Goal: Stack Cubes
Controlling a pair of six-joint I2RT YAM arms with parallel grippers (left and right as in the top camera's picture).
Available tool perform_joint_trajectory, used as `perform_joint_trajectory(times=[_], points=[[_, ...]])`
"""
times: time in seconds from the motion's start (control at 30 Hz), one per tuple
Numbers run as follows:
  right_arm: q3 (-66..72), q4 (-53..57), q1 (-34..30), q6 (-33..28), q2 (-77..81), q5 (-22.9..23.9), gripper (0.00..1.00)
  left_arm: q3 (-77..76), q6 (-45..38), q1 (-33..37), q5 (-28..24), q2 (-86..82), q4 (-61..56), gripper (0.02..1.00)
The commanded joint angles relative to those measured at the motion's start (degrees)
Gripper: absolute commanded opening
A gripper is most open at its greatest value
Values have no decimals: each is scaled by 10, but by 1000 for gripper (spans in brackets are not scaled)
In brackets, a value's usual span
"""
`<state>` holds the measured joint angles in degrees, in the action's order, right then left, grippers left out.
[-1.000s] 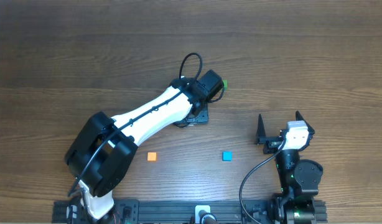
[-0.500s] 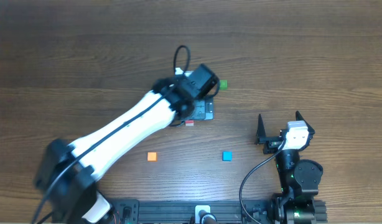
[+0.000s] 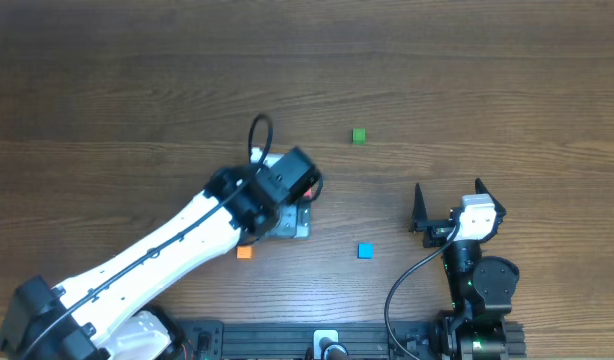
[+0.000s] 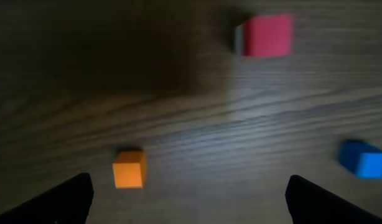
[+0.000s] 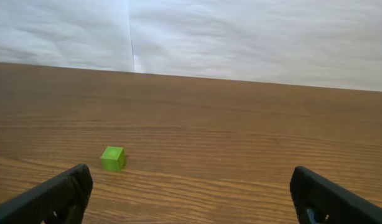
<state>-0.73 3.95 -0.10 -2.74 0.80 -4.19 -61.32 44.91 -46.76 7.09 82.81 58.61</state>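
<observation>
The table (image 3: 107, 80) is dark brown wood with a fine, straight grain. Small matte cubes with sharp edges lie on it, well apart from each other. The left gripper (image 4: 188, 193) hangs above the wood with its fingers wide apart, holding nothing. From it, in the top view, the green cube (image 3: 358, 136) is at 1 o'clock, the blue cube (image 3: 364, 250) at 4 o'clock and the orange cube (image 3: 244, 252) at 7 o'clock, just beside the left arm (image 3: 177, 245). The left wrist view gives the red cube (image 4: 265, 35) plainly. The right gripper (image 3: 449, 200), at 3 o'clock, is also spread and empty, with free wood around it. Its wrist view shows a white wall (image 5: 241, 37) behind the table's far edge.
</observation>
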Motion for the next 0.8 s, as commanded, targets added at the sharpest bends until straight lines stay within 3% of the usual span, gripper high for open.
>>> perform_joint_trajectory(times=[0.03,0.53,0.8], points=[[4,-1,3,5,-4,-3,991,96,20,4,-13,-61,-53,998],[4,-1,3,5,-4,-3,991,270,20,35,-43,-95,-188,941],[4,-1,3,6,-4,-3,991,288,20,35,-45,-95,-197,875]])
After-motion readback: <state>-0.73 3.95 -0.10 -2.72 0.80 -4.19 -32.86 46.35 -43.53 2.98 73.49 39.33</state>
